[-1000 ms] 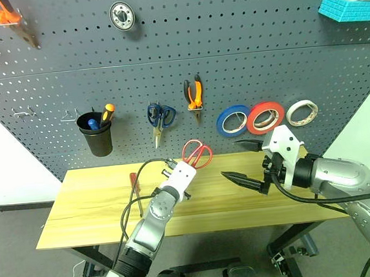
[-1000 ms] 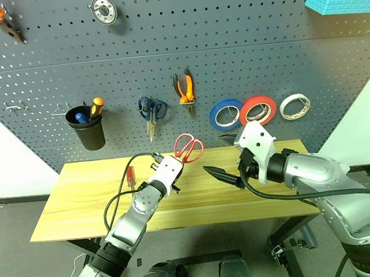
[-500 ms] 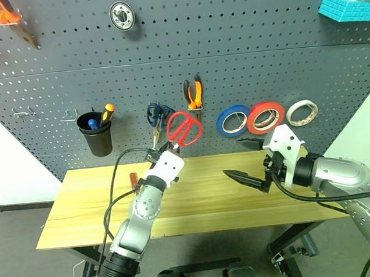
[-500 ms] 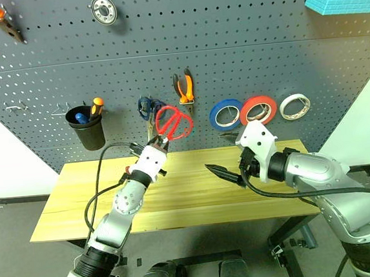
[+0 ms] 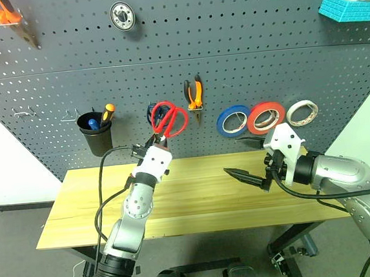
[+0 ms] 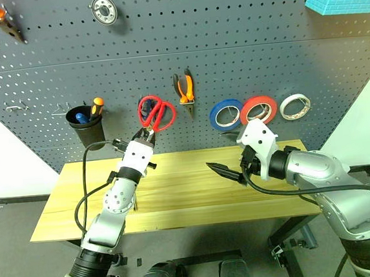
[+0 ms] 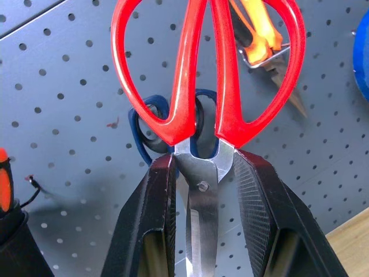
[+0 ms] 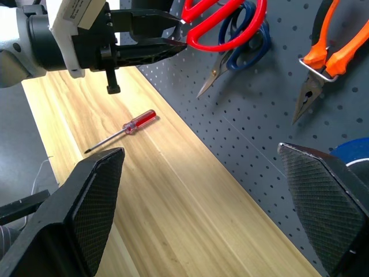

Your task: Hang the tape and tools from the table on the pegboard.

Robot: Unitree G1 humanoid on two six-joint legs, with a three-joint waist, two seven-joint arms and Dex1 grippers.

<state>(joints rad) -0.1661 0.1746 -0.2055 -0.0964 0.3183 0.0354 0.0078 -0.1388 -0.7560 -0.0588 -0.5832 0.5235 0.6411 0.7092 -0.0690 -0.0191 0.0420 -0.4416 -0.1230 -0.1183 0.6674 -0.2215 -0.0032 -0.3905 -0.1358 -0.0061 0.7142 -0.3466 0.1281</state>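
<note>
Up against the pegboard (image 5: 244, 75), the red-handled scissors (image 5: 168, 120) now stand handles-up right in front of the blue-handled scissors (image 7: 151, 124); a second ago the left hand (image 5: 152, 143) carried them low over the tabletop (image 5: 203, 195). That rise suggests the hanging step is close, with a handle loop yet to be slipped over a hook. The left hand is nearly shut, its two fingers (image 7: 256, 202) pinching the blades just below the pivot. The right hand (image 5: 242, 159) hovers beside the pegboard with its fingers spread wide, holding nothing. On the pegboard, right of the scissors, the pliers (image 5: 194, 95) and the red tape (image 5: 265, 117) already hang. The red-handled screwdriver (image 8: 122, 130) lies on the tabletop below the pegboard.
</note>
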